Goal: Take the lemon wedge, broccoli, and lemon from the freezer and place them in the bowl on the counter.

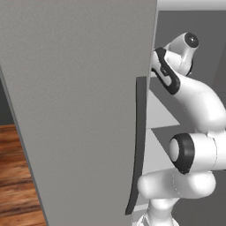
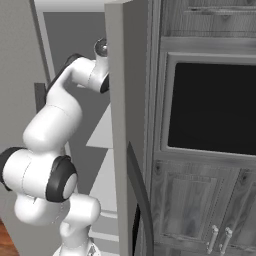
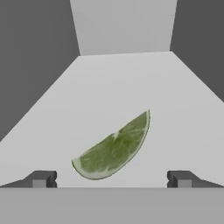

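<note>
Seen from the hand camera: end effector (image 3: 111, 179) spread fully wide, gripping nothing, left fingertip (image 3: 40, 179) and right fingertip (image 3: 183, 179) well apart. Between them and just ahead, lemon wedge (image 3: 114, 148), green-fleshed, lying on its side on the pale shelf (image 3: 131, 92), touching neither tip; lower rounded end nearer the left fingertip, pointed end rising ahead toward the right. Beyond the wedge, bare shelf running to a light back wall (image 3: 124, 26), dark walls to either side.

From the left base camera: freezer (image 1: 79, 110) door standing open, speckled grey, dark curved handle (image 1: 139, 145) along its edge; white arm (image 1: 194, 110) reaching past it into the compartment. From the right base camera: a second door edge (image 2: 120, 125), then dark wood-grain cabinets (image 2: 200, 200) farther right.
</note>
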You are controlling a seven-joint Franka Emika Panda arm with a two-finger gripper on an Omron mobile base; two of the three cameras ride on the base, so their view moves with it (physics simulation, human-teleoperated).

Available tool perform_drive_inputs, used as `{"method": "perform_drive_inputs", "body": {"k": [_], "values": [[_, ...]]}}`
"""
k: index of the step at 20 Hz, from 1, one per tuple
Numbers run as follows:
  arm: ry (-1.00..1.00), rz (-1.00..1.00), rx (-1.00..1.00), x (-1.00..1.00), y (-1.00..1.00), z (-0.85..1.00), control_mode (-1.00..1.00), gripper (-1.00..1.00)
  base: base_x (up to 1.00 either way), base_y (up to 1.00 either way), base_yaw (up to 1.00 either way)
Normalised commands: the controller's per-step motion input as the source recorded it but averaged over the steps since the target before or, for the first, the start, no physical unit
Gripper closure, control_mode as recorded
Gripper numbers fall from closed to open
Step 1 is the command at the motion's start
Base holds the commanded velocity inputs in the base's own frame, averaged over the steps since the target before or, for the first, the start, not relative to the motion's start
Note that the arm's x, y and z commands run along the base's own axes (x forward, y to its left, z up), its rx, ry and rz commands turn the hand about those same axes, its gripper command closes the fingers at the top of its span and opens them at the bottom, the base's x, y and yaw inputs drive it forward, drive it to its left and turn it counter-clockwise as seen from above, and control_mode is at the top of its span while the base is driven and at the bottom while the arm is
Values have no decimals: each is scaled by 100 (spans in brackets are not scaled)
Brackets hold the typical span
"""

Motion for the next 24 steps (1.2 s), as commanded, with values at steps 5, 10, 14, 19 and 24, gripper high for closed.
{"method": "perform_drive_inputs", "body": {"k": [5,10,14,19,24], "values": [[0,0,0,28,0,-5,-100,-100,0,0,0],[0,0,0,32,0,0,-100,-100,0,0,0],[0,1,0,26,-1,-2,-100,-100,0,0,0],[0,0,0,18,-1,-9,-100,-100,0,0,0],[0,0,0,10,-7,-10,-100,100,0,0,0]]}}
